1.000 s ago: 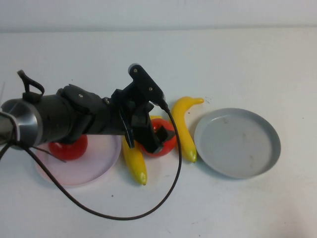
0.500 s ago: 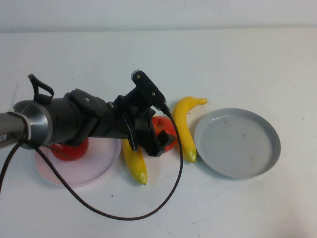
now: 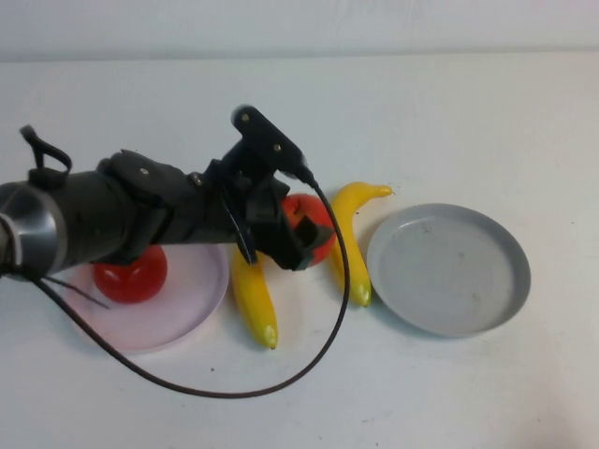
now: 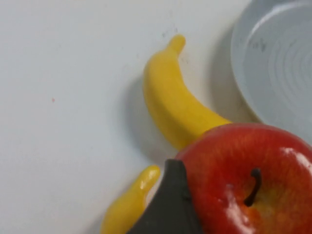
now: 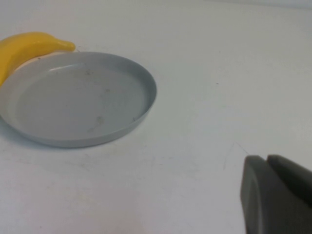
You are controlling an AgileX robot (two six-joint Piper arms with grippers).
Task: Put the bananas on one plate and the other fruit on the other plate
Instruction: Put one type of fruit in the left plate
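The left gripper (image 3: 298,238) pinches one red apple (image 3: 313,227) between the two bananas (image 3: 347,245), beside the grey-blue plate (image 3: 449,269). The second apple (image 3: 131,277) sits on the pink plate (image 3: 182,299). The right gripper (image 5: 275,195), near the grey-blue plate, has its fingers pressed together. No writing is legible.

My left jaws (image 3: 298,236) clamp one apple (image 3: 314,229) between the two bananas (image 3: 348,245), pink plate (image 3: 192,285) with the other apple (image 3: 131,277) to the left, grey plate (image 3: 449,268) right, right jaws (image 5: 278,195) over bare tabletop (image 3: 449,122) near that plate.

White table (image 3: 449,112), pale wall (image 3: 299,23) behind.
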